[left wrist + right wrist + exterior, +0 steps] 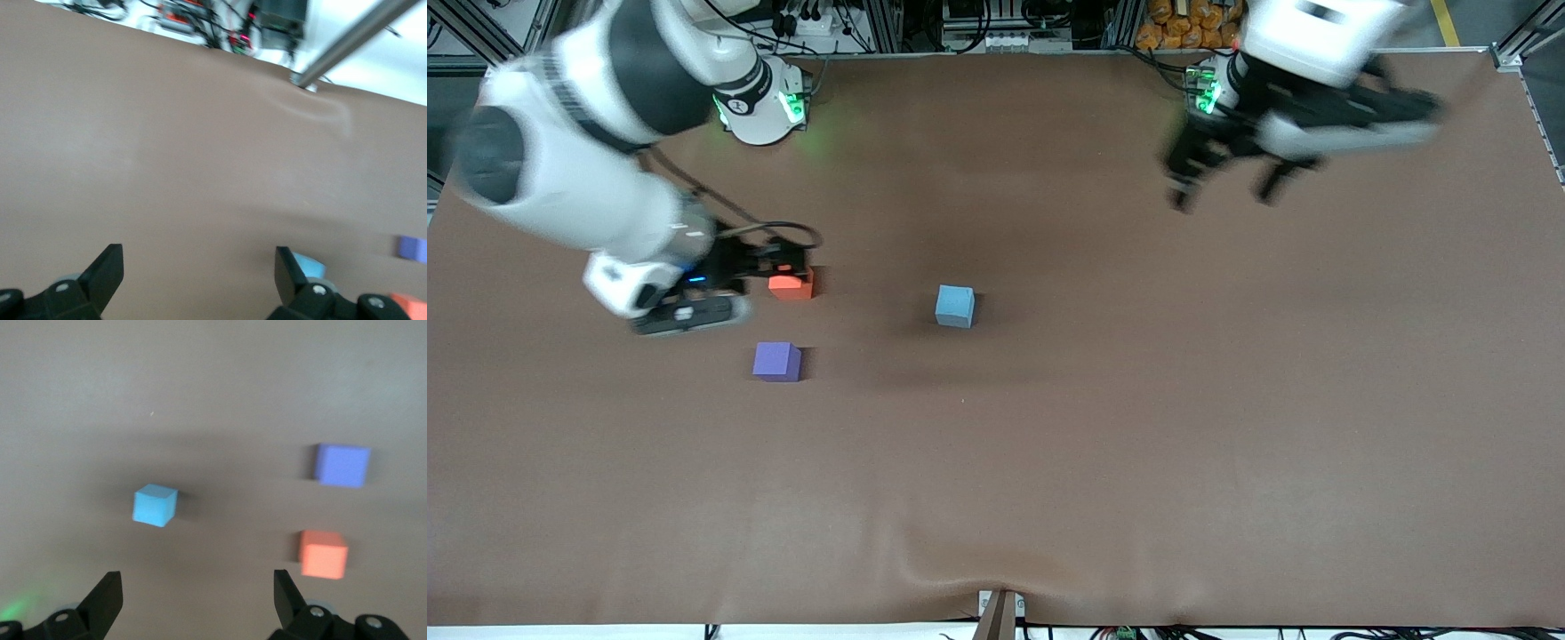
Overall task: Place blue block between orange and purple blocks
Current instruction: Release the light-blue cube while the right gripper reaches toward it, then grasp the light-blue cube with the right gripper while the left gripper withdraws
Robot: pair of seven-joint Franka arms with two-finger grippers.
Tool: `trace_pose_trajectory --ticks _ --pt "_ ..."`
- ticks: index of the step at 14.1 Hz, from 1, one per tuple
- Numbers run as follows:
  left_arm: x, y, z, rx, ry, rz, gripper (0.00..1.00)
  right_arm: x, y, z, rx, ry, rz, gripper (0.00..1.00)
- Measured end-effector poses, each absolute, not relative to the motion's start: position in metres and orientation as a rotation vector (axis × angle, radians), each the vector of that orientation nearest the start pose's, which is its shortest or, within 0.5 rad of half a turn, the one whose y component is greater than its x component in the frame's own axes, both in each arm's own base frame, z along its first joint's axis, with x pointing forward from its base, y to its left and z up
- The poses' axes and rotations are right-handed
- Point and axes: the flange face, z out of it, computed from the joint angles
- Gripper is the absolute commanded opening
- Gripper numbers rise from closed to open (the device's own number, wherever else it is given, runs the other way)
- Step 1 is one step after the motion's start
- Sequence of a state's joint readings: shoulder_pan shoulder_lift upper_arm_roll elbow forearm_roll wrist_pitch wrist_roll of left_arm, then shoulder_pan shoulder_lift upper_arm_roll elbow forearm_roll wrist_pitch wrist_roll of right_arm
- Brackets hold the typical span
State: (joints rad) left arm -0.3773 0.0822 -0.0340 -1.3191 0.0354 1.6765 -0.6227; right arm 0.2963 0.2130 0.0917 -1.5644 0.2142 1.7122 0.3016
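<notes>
1. Block count: 3 cubes of equal size lie on the brown table (1103, 462): 1 blue block (955, 306), 1 orange block (791, 284), 1 purple block (776, 362).
2. Arm count: 2 arms, each carrying 1 two-finger gripper.
3. Blue block position: it rests flat near the middle of the table, apart from the other 2 cubes and toward the left arm's end from them. No finger touches it.
4. Orange and purple positions: both sit toward the right arm's end. The purple block lies nearer the front camera than the orange block, with bare table between them.
5. Right gripper (734, 284): it is high above the table near the orange block, fingers spread wide and holding nothing. Its wrist view shows all 3 cubes.
6. Left gripper (1223, 191): it hangs above the table near its own base, fingers spread apart, empty.
7. Containers: 0 in view.
</notes>
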Motion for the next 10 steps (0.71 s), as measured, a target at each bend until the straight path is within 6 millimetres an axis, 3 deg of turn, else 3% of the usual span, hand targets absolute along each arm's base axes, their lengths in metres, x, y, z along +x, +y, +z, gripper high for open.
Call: trace_pose_trajectory --ticks 1,3,6,8,10 --pt "0.554 -0.194 0.705 -3.183 -0.339 -0.405 1.00 0.562 0.267 0.506 -2.945 -0.060 0.220 1.00" --pt "0.574 -0.120 0.696 -3.146 -0.265 -0.370 1.00 0.555 0.283 0.479 -2.949 -0.051 0.214 1.00" --pt "0.598 -0.025 0.653 -3.112 -0.103 -0.219 1.00 0.551 0.299 0.445 -2.944 0.009 0.154 1.00" --pt "0.611 0.009 0.599 -3.112 -0.002 -0.014 1.00 0.541 0.327 0.433 -2.946 0.108 0.160 1.00" --pt "0.621 0.018 0.530 -3.111 0.064 0.240 1.00 0.526 0.349 0.428 -2.960 0.151 0.192 1.00"
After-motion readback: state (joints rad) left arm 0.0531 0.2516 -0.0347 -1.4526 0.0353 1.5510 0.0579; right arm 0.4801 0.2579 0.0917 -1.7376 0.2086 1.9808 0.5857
